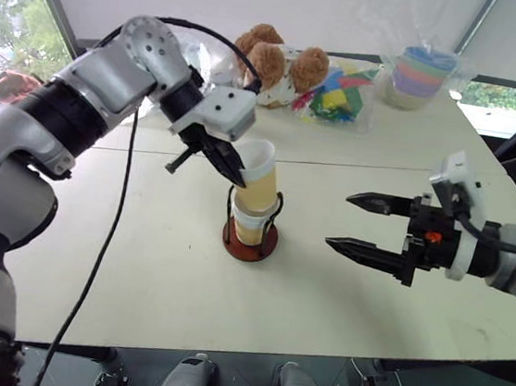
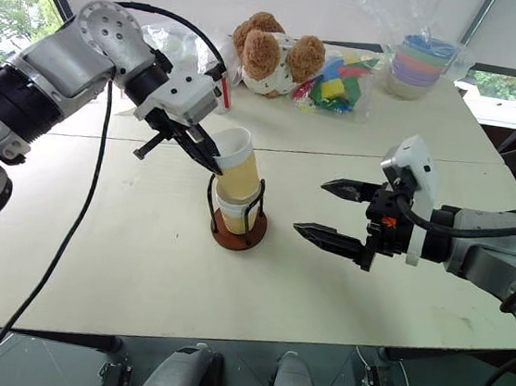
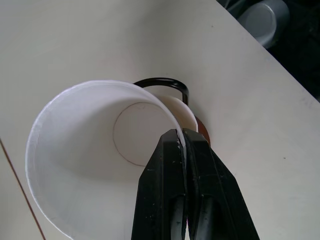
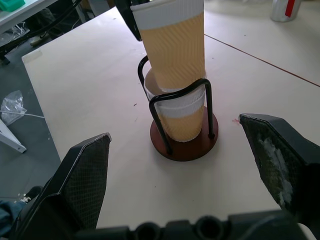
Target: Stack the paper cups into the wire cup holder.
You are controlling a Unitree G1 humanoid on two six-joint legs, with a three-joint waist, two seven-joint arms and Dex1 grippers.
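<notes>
Pinched between the black fingers (image 3: 172, 165) of the left gripper (image 1: 227, 164) is the white rim of the top paper cup (image 2: 239, 174); the jaws are closed tight on that thin wall, one finger inside the cup and one outside. The cup hangs just below and beyond the fingertips, with its tapered bottom already entered into the mouth of a lower paper cup (image 4: 183, 116) that sits in the wire cup holder (image 1: 251, 232). Its long axis is not upright: the rim leans toward the left gripper while the bottom points down into the stack, so the coming move looks to turn on bringing that axis in line with the holder's upright loops before letting go.

Beside the holder and apart from it, the right gripper (image 1: 363, 226) has its fingers spread wide and holds nothing. It points at the holder's side, so the left arm is plainly the nearer one, being in contact with the cup.

From the left wrist view comes the grip itself and the cup's empty inside, with one wire loop (image 3: 162, 83) just past the rim. From the right wrist view comes the tilt of the cup and how shallowly it is seated, along with the holder's dark round base (image 4: 192, 148).
</notes>
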